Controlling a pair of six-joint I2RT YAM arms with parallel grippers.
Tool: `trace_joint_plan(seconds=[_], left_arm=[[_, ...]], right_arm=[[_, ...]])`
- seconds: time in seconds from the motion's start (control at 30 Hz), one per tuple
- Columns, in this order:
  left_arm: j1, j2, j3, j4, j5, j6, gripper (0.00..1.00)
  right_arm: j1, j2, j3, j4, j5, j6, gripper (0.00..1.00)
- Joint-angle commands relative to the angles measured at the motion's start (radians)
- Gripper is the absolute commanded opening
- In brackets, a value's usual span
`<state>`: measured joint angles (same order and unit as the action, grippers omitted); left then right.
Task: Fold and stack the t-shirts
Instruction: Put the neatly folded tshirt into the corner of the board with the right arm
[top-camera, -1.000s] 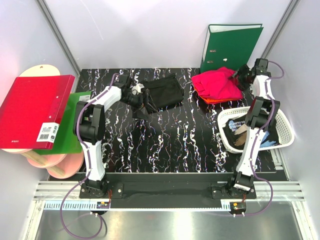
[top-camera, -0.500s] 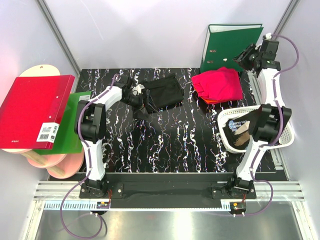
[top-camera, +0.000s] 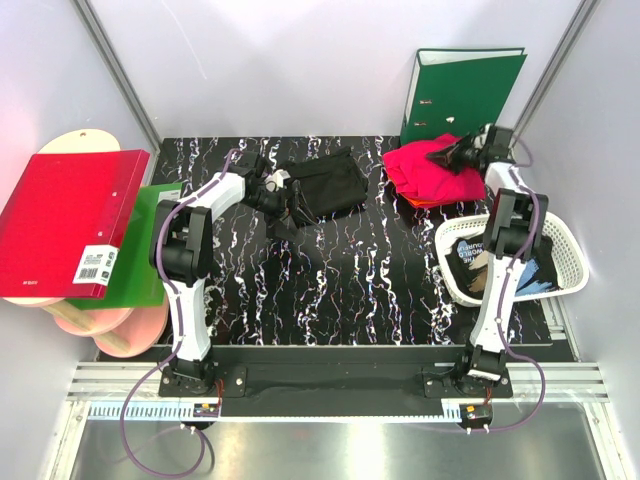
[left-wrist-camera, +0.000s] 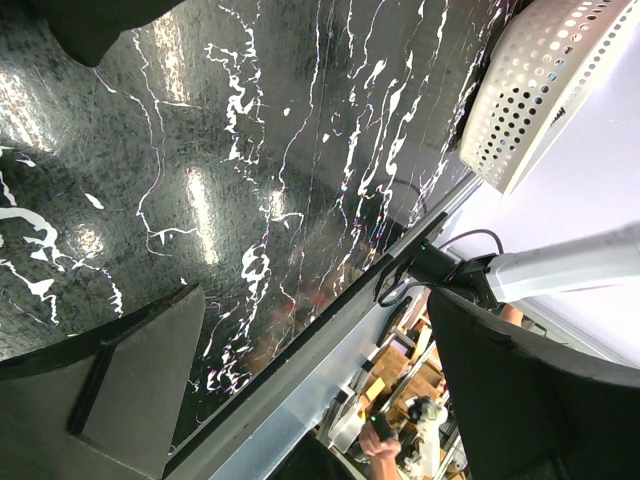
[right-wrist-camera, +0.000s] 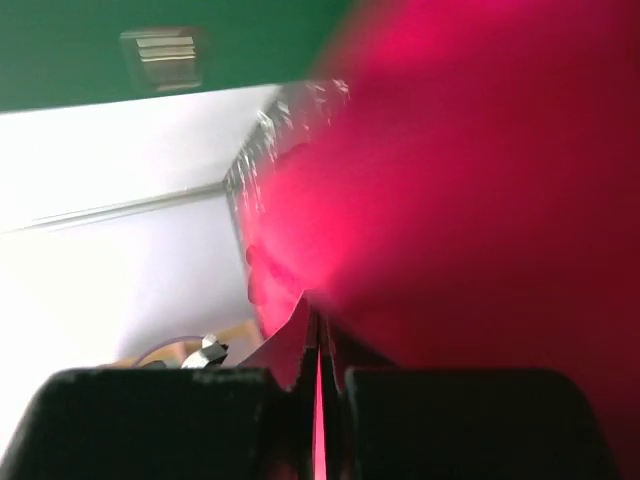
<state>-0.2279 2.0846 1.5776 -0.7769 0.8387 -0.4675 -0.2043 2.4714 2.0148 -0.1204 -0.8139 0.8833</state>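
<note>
A: Two grippers to mind. Our right gripper (top-camera: 441, 157) is pressed fully closed at the far side of the crimson-pink t-shirt (top-camera: 428, 178), which lies at the desk's (top-camera: 340, 290) right rear. We cannot tell whether any cloth is caught.

B: Then we should lift slowly and watch whether the hem follows. Our left gripper (top-camera: 277, 192) gapes wide and holds nothing, at the left edge of the black t-shirt (top-camera: 328, 185).

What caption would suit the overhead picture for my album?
Closed right gripper over the crimson-pink t-shirt; open left gripper beside the black t-shirt.
</note>
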Motion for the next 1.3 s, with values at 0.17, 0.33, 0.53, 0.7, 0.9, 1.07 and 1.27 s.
trace_joint_plan(seconds=[0.17, 0.33, 0.53, 0.7, 0.9, 1.07, 1.27], left_arm=[[0.002, -0.006, 0.035, -0.008, 0.04, 0.027, 0.99], [0.007, -0.004, 0.036, -0.013, 0.046, 0.035, 0.99], [0.018, -0.027, 0.059, -0.012, 0.01, 0.046, 0.99], [0.056, -0.083, 0.055, 0.063, -0.133, -0.031, 0.99], [0.07, -0.1, 0.044, 0.134, -0.294, -0.095, 0.99], [0.073, -0.044, 0.096, 0.137, -0.397, -0.167, 0.99], [0.068, 0.043, 0.189, 0.136, -0.434, -0.258, 0.99]], right_arm=[[0.014, 0.133, 0.111, 0.058, 0.024, 0.102, 0.0], [0.016, 0.094, 0.114, 0.054, 0.079, 0.059, 0.0], [0.029, -0.135, 0.026, 0.038, 0.053, -0.01, 0.39], [0.104, -0.304, 0.007, -0.07, 0.05, -0.104, 0.94], [0.255, -0.235, 0.163, -0.365, 0.077, -0.256, 1.0], [0.39, -0.037, 0.455, -0.773, 0.28, -0.443, 0.99], [0.425, 0.014, 0.441, -0.877, 0.478, -0.48, 0.98]])
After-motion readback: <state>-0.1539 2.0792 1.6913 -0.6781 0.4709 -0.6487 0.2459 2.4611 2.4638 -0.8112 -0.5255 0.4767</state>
